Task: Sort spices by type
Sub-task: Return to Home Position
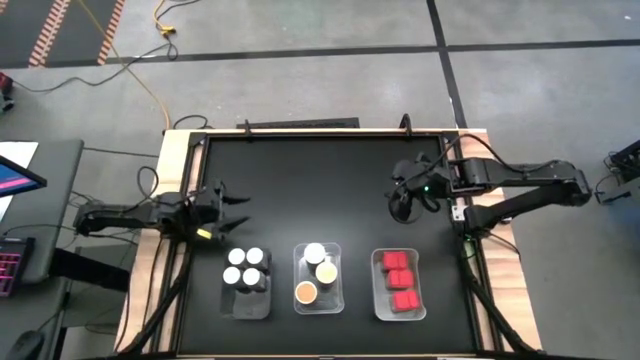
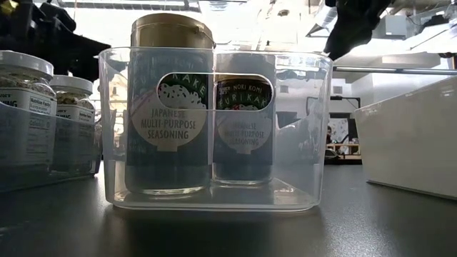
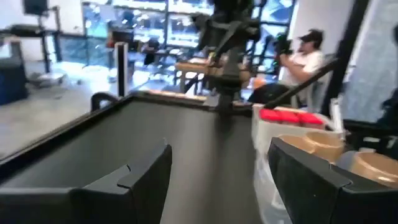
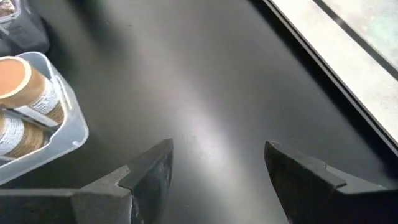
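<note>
Three clear trays stand in a row near the table's near edge. The left tray (image 1: 247, 290) holds several white-capped jars (image 1: 246, 266). In the middle tray (image 1: 318, 278) stand three jars with cream and tan lids (image 1: 316, 273); in the low view two seasoning jars (image 2: 170, 107) show through its wall. The right tray (image 1: 398, 284) holds three red square-capped jars (image 1: 400, 280). My left gripper (image 1: 237, 208) is open at the table's left side, above the left tray's far end. My right gripper (image 1: 400, 205) is open over the bare table, far of the right tray.
The black table top (image 1: 320, 190) lies bare between the two grippers and toward the far edge. A raised rim (image 1: 300, 133) runs around it. In the left wrist view a seated person (image 3: 305, 59) shows in the room beyond the table.
</note>
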